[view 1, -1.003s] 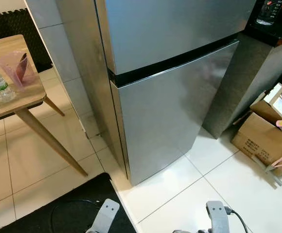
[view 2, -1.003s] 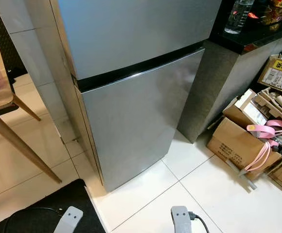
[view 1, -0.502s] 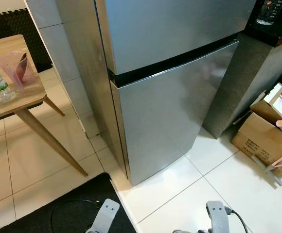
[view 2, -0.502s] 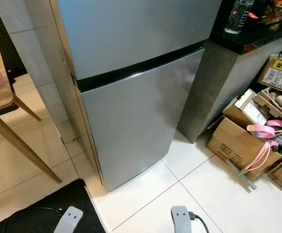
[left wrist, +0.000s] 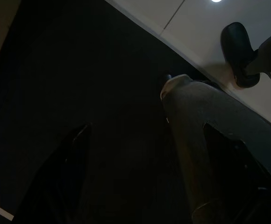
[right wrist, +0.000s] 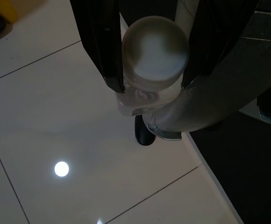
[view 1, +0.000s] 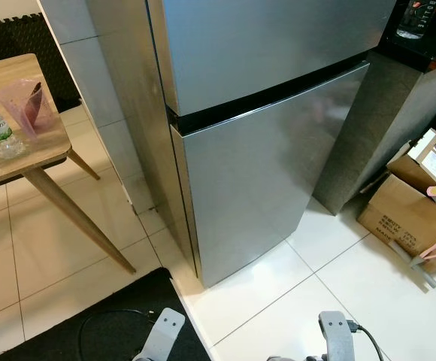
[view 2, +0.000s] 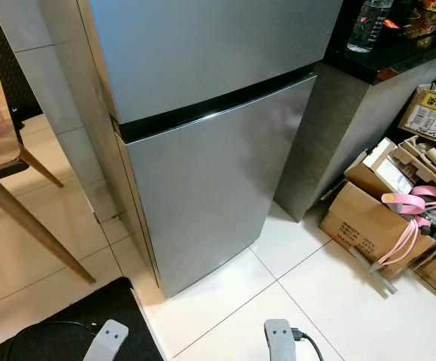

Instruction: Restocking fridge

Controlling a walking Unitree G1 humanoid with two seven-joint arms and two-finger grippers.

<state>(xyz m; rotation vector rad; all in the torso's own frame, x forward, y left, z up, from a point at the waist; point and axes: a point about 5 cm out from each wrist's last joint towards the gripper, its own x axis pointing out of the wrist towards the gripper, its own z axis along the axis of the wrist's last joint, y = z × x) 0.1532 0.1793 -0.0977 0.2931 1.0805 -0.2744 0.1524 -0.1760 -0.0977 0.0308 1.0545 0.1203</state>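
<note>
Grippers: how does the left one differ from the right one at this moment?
The right gripper is shut on a white-capped bottle above pale floor tiles; the left gripper is open, holds nothing and hangs over a black mat. Both point down, away from the closed fridge.

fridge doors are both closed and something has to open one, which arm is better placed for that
Left, probably. The right gripper is shut on a white-capped bottle, so it is occupied. The left gripper hangs open over the black mat holding nothing, free to pull the closed fridge door.
</note>
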